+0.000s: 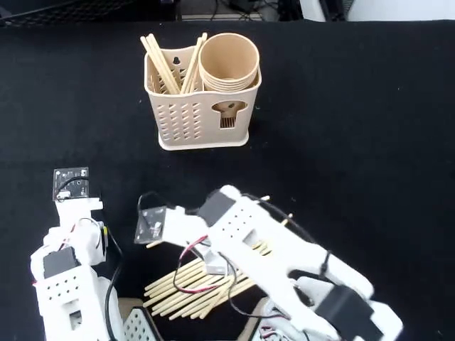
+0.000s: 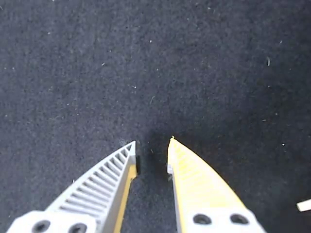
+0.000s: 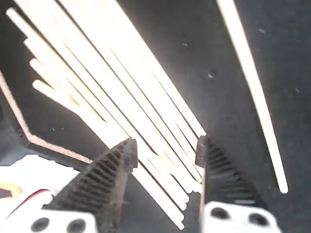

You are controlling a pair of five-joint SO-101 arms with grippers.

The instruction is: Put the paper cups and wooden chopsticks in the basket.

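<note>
The beige perforated basket stands at the back centre. Its one compartment holds several wooden chopsticks, the other a stack of paper cups. A loose pile of chopsticks lies on the black cloth near the front. The right arm leans over this pile. My right gripper is open just above the pile, its fingertips on either side of several sticks. One chopstick lies apart from the rest. My left gripper hovers over bare cloth, slightly open and holding nothing.
The left arm stands at the front left, beside the pile. A chopstick end shows at the edge of the left wrist view. Black cloth lies open between the pile and the basket.
</note>
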